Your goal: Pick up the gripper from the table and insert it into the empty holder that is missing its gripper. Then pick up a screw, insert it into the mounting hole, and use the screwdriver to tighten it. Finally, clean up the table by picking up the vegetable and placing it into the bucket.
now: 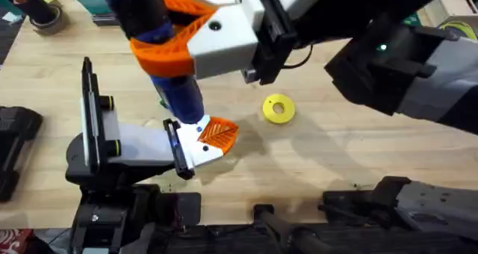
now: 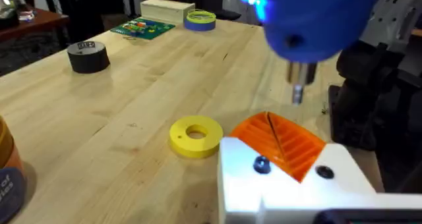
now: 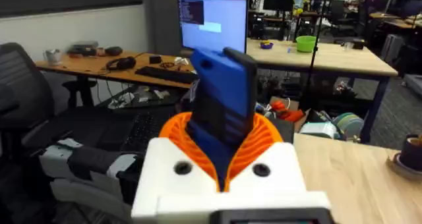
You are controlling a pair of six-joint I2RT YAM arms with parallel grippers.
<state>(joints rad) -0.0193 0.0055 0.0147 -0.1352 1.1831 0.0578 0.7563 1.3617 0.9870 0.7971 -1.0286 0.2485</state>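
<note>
Currently the right end effector [image 3: 221, 159] was clamped on the rigid, light, slippery screwdriver [image 3: 224, 99] at mid-barrel, its tip just above the gripper [image 1: 218, 133] seated in the holder [image 1: 196, 155] on the worktop [image 1: 321, 157]; left end effector: couldn't tell.

Bucket [image 2: 8, 174] cut off by the frame edge, well apart from the yellow ring [image 2: 196, 136]. Screwdriver [image 2: 310, 20] body cropped above its tip near the ring. Screwdriver's lower half hidden behind right gripper [image 3: 224, 161].

Blue screwdriver [image 1: 175, 90] upright — tip over white holder [image 1: 200, 146].
</note>
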